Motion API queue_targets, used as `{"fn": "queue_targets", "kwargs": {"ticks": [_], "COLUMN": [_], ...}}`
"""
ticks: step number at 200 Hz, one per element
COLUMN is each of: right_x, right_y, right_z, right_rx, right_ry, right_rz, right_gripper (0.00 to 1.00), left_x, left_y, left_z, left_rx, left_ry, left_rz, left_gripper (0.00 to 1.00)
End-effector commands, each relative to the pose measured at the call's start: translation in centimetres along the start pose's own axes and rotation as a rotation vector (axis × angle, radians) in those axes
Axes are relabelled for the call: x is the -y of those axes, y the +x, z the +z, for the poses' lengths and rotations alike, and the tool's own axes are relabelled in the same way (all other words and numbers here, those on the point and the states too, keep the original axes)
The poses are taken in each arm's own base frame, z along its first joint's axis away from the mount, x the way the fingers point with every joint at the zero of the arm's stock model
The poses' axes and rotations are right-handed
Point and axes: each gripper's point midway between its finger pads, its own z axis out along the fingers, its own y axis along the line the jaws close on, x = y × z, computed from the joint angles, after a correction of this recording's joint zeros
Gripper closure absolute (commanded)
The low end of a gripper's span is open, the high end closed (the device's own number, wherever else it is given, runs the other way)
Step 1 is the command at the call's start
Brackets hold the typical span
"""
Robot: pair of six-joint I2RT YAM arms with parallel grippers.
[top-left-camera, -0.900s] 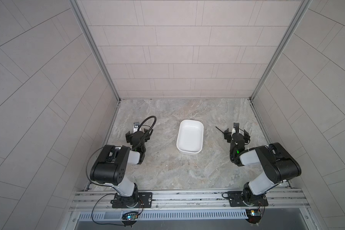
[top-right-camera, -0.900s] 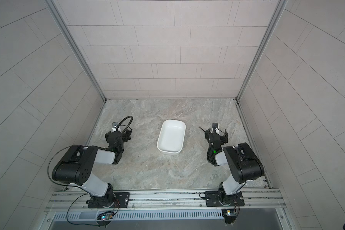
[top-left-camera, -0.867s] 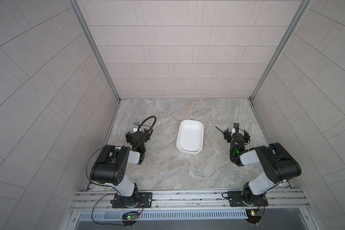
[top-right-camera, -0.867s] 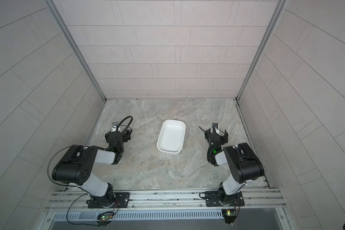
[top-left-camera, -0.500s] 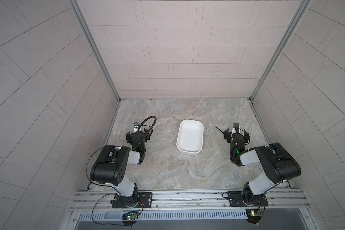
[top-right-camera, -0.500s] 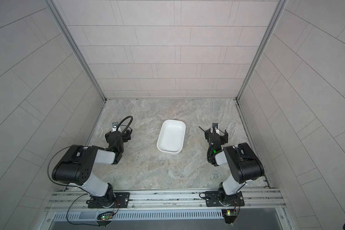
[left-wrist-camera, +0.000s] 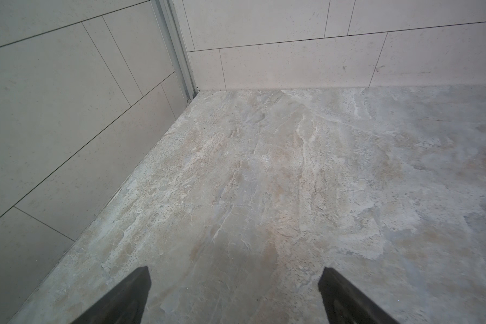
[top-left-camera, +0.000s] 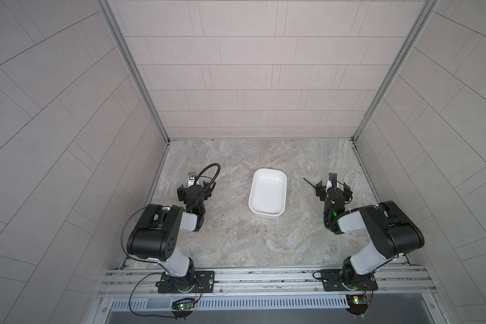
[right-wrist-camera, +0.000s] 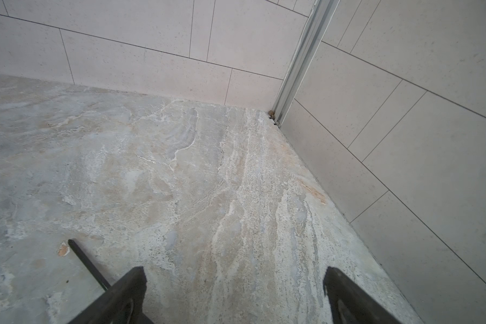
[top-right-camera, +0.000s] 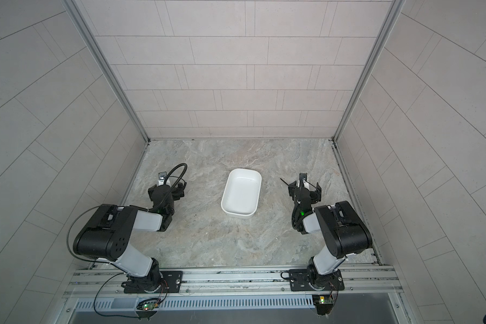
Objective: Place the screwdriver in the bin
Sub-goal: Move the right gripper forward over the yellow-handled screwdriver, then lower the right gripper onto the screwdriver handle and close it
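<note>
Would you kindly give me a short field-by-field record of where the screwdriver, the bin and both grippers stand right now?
bin: white, empty, on the table between the two arms
screwdriver: on the table to the right of the bin, not in it; black shaft shows, handle hidden under the right gripper
right gripper: jaws open, holding nothing
left gripper: jaws open, holding nothing
task state: pick-up not yet done

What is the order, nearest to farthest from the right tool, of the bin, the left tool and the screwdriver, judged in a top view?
1. Screwdriver: just beside the right tool, on its bin side.
2. Bin: middle of the table.
3. Left tool: beyond the bin, at the left side.
</note>
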Motion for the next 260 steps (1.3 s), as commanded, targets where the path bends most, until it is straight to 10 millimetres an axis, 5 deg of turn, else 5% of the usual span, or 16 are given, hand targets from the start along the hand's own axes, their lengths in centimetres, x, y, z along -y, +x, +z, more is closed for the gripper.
{"fn": "queue_targets", "kwargs": {"ticks": [1,52,75,101,119,130,150,181,197,224,260], "right_x": [0.1,1.0,1.1,1.4,1.9,3.8,7.7,4.9,1.5,-4.0,-3.8], "right_y": [-0.2,-0.7,-1.1,-4.3,-5.8,-6.3,-4.0,-3.1,-4.7,-0.9,1.6], "right_z": [-0.6,-1.6,-1.9,-5.0,-5.9,-6.4,-8.1,-5.6,-4.7,-4.5,-3.7], "right_rx": [0.036,0.077,0.101,0.174,0.114,0.001,-0.215,-0.372,-0.41,-0.704,-0.834], "right_ry": [0.011,0.022,0.027,0.065,0.066,0.139,0.303,0.006,-0.19,-0.412,-0.349], "right_rz": [0.006,0.046,0.039,-0.001,0.076,0.241,0.48,0.566,0.485,0.378,0.271], "right_gripper": [0.01,0.01,0.01,0.01,0.01,0.01,0.01,0.01,0.01,0.15,0.21], "left_x": [0.0,-0.1,-0.3,1.4,0.9,0.4,2.0,0.5,-2.3,-5.2,-5.0], "left_y": [-0.7,-1.9,-4.7,-6.4,-7.0,-6.2,-4.6,-2.3,-0.6,0.8,1.0], "left_z": [0.3,-0.6,-2.6,-5.6,-8.0,-9.6,-11.4,-11.7,-11.7,-12.2,-12.2], "left_rx": [0.014,0.043,0.05,-0.069,-0.17,-0.257,-0.315,-0.331,-0.342,-0.342,-0.335], "left_ry": [-0.004,-0.009,-0.042,0.061,0.091,0.096,0.236,0.162,-0.004,-0.156,-0.137], "left_rz": [-0.014,-0.003,0.03,0.057,-0.077,-0.159,-0.134,-0.193,-0.24,-0.298,-0.302], "left_gripper": [0.0,0.0,0.0,0.0,0.0,0.0,0.0,0.0,0.0,0.0,0.0]}}
